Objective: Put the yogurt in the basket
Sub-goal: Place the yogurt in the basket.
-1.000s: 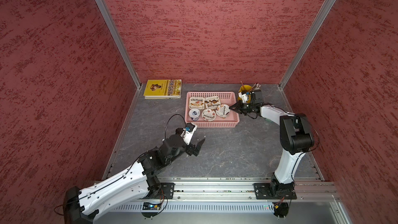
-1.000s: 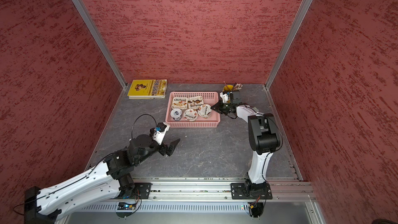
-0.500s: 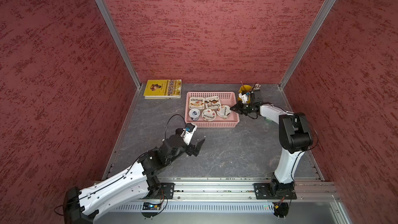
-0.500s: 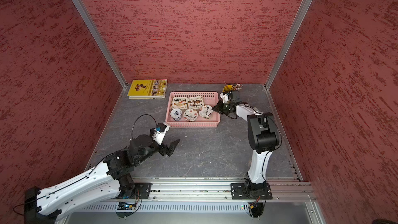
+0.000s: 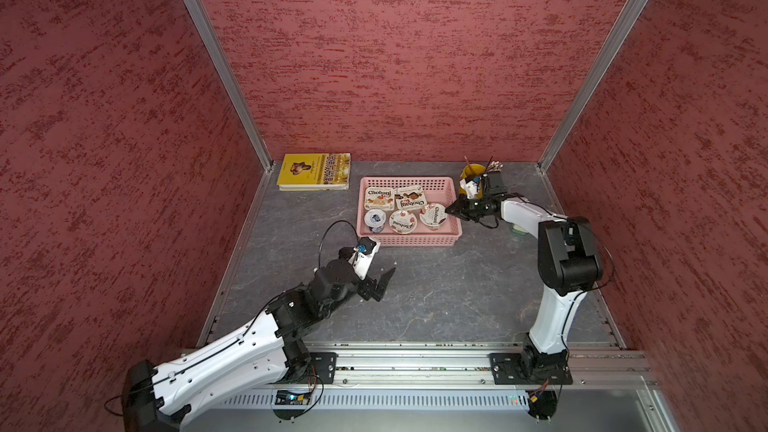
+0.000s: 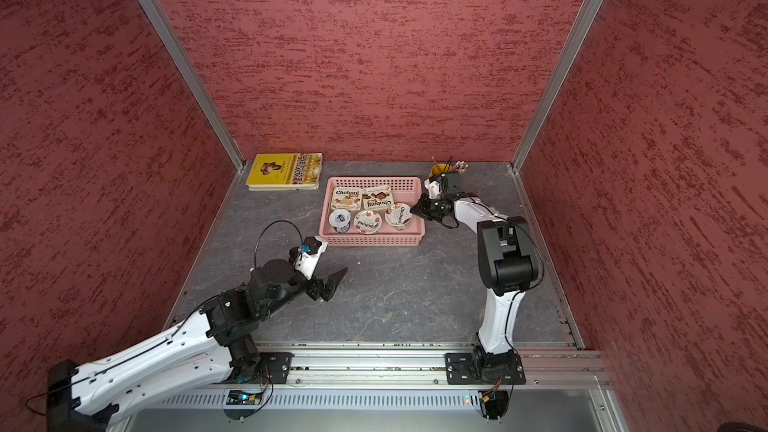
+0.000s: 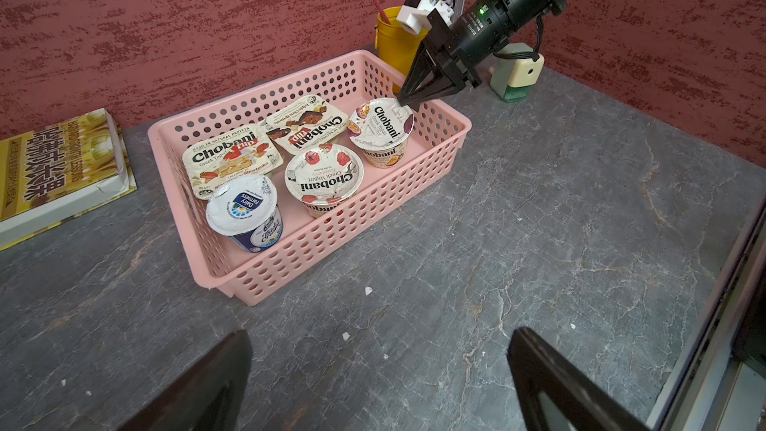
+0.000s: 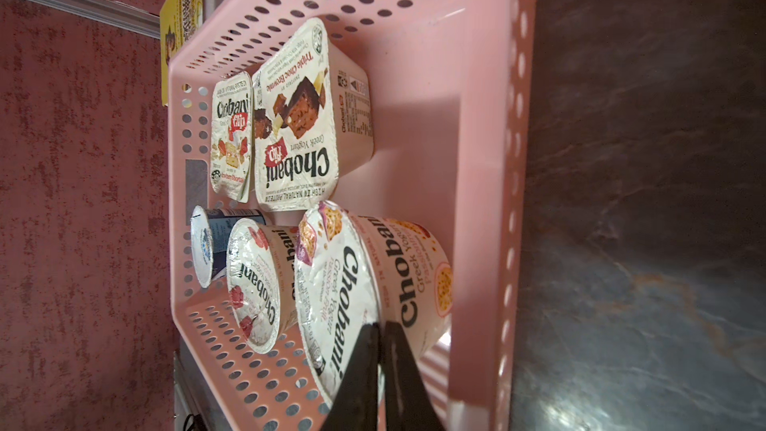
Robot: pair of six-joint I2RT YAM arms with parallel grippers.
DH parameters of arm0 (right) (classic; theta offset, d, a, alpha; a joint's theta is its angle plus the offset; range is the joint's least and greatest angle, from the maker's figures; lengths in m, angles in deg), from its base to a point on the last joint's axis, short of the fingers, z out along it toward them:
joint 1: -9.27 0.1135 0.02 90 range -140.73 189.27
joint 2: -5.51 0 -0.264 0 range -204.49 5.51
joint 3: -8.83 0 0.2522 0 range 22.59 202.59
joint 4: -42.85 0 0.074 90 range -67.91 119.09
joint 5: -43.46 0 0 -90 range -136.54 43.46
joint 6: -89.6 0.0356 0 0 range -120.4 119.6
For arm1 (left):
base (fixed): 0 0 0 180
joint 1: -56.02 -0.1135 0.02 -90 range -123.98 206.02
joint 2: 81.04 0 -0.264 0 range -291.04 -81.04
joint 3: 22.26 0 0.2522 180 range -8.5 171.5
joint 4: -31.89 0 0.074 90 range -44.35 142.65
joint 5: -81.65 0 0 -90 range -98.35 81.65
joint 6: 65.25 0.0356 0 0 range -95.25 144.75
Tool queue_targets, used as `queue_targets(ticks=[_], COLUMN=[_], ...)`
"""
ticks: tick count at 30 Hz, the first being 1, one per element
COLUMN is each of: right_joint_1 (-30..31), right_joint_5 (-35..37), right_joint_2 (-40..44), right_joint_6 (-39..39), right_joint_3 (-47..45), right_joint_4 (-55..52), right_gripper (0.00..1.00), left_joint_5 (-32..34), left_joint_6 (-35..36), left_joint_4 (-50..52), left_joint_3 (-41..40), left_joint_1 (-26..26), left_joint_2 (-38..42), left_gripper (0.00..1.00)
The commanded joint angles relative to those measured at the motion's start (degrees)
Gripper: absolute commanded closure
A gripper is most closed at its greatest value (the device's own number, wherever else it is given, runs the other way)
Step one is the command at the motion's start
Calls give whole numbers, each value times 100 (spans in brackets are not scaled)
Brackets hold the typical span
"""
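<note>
Top views: all five yogurt cups [image 5: 402,221] sit inside the pink basket [image 5: 415,239]. The right gripper [image 5: 449,210] reaches over the basket's end wall to the passionfruit cup [image 5: 432,214]. The left gripper [image 5: 380,282] hangs near the basket's front side, apart from it.

Left wrist view: the left gripper [image 7: 381,333] has its fingers spread wide with nothing between them.

Right wrist view: the right gripper [image 8: 379,327] has its fingers all but together, with only a thin slit showing. They pinch the lid rim of the passionfruit cup [image 8: 331,284].
</note>
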Motion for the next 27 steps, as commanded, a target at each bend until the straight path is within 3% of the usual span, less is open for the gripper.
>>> queue_targets(ticks=[1,27], right_joint_1=[46,257], right_joint_5=[262,1188], right_joint_2=[-19,700], right_joint_6=[-178,-660], right_joint_3=[107,597], right_joint_4=[-264,-1185], right_gripper=[87,46], left_joint_5=[-94,-99], left_joint_6=[28,32], left_joint_4=[7,-51], left_joint_3=[-61,-97], left_joint_1=[-31,-39], left_joint_2=[-20,12], left_gripper=[0,0])
